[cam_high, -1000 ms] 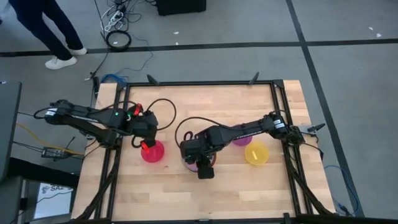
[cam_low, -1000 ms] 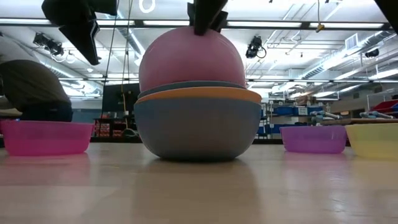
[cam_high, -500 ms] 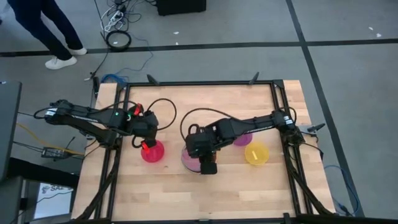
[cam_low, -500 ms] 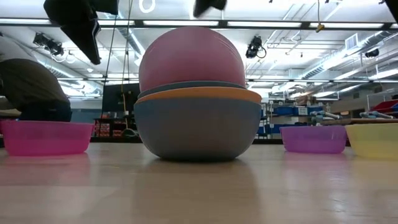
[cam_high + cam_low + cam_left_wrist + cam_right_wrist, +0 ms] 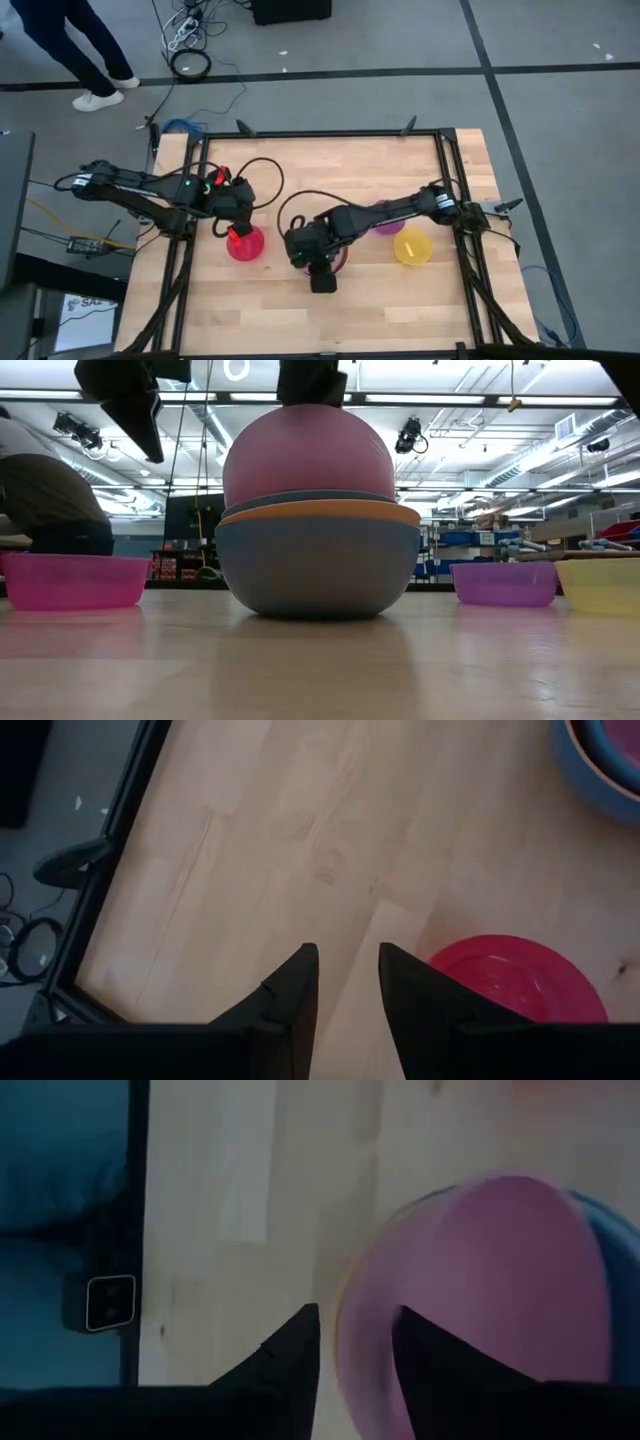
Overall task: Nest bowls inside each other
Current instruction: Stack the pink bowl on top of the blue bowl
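Observation:
A stack of bowls stands mid-table. A blue bowl (image 5: 318,570) is at the bottom, with an orange rim (image 5: 320,512) and a grey-blue rim above it. A pink bowl (image 5: 305,455) stands tipped on its side on top. My right gripper (image 5: 310,385) is open and points down at the pink bowl's raised rim. In its wrist view one finger stands over the pink bowl and the other stands beside it. My left gripper (image 5: 232,233) hangs open above the far-left rim of a red bowl (image 5: 245,245) that rests on the table. A purple bowl (image 5: 388,223) and a yellow bowl (image 5: 412,247) sit to the right. My right gripper comes at the tipped pink bowl from above, at its raised rim (image 5: 308,410). The fingertips run out of the low view and blur in the wrist view, so I cannot tell whether they touch it.
Black frame rails (image 5: 320,133) run along the table's far edge and both sides. Bare wood lies in front of the stack (image 5: 320,670) and along the far half of the table (image 5: 340,165). A person's legs (image 5: 75,45) show on the floor beyond the far left corner.
My right gripper lifted off the pink bowl, then came down to its top again, a little toward the table's left and near edge. The bowls have stayed where they were.

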{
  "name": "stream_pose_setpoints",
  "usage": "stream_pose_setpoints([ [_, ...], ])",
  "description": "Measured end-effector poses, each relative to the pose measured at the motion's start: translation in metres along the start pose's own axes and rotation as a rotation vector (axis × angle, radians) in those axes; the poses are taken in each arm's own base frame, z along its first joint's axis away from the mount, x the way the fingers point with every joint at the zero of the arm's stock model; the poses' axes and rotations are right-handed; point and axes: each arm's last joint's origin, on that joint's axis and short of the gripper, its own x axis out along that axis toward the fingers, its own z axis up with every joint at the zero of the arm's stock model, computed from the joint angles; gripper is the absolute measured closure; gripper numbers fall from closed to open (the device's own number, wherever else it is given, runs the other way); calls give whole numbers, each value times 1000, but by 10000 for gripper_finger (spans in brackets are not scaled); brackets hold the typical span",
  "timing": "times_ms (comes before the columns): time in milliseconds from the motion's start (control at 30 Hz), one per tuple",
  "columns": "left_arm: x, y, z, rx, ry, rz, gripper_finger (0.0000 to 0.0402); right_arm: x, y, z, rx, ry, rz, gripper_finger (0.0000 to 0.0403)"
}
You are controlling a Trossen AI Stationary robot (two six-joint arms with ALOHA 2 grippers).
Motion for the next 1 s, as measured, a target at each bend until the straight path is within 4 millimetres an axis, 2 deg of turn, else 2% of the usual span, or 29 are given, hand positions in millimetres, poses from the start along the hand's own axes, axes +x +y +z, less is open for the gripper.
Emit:
stream_pose_setpoints([
  [200, 0, 0, 0, 0, -6, 9, 285, -49, 2, -1, -7, -144, -64, 304],
  [300, 0, 0, 0, -1, -11, 15, 285, -58, 2, 0, -13, -193, -124, 310],
  [433, 0, -1, 3, -12, -31, 9, 285, -47, 3, 1, -15, -170, -133, 326],
  [567, 0, -1, 3, -14, -34, 8, 285, -15, 2, -3, 7, -57, -128, 351],
  [700, 0, -1, 3, -13, -33, 9, 285, 4, 0, -8, 58, -22, -17, 381],
  [800, 0, -1, 3, -13, -33, 9, 285, 8, -1, -10, 71, 5, 18, 399],
  [1000, 0, -1, 3, -14, -34, 8, 285, 0, -1, -8, 67, -19, 10, 400],
])
